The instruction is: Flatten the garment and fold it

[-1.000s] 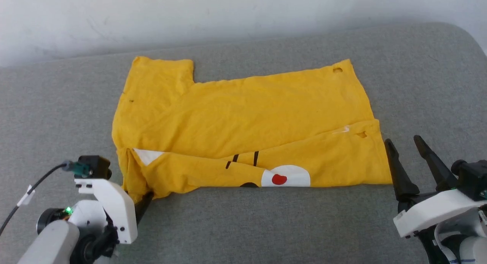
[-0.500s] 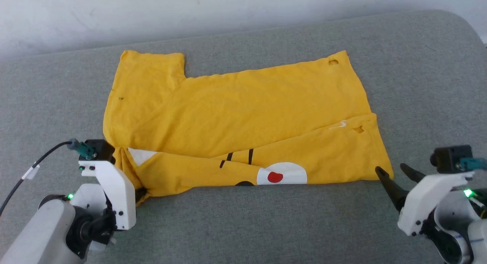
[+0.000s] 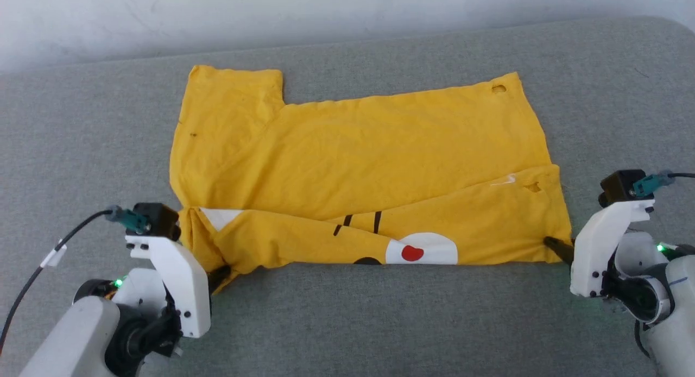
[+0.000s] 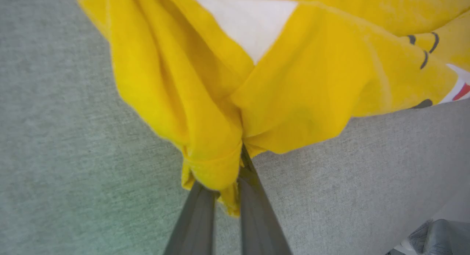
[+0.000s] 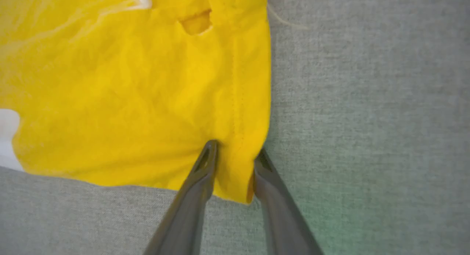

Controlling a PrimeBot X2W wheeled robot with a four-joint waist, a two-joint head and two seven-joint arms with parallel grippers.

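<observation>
Apparently bunched garment hides left pincer tips.

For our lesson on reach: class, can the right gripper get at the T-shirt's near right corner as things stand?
Probably yes: the right gripper sits with one finger on each side of that corner of the T-shirt, jaws apart, nothing blocking.
</observation>
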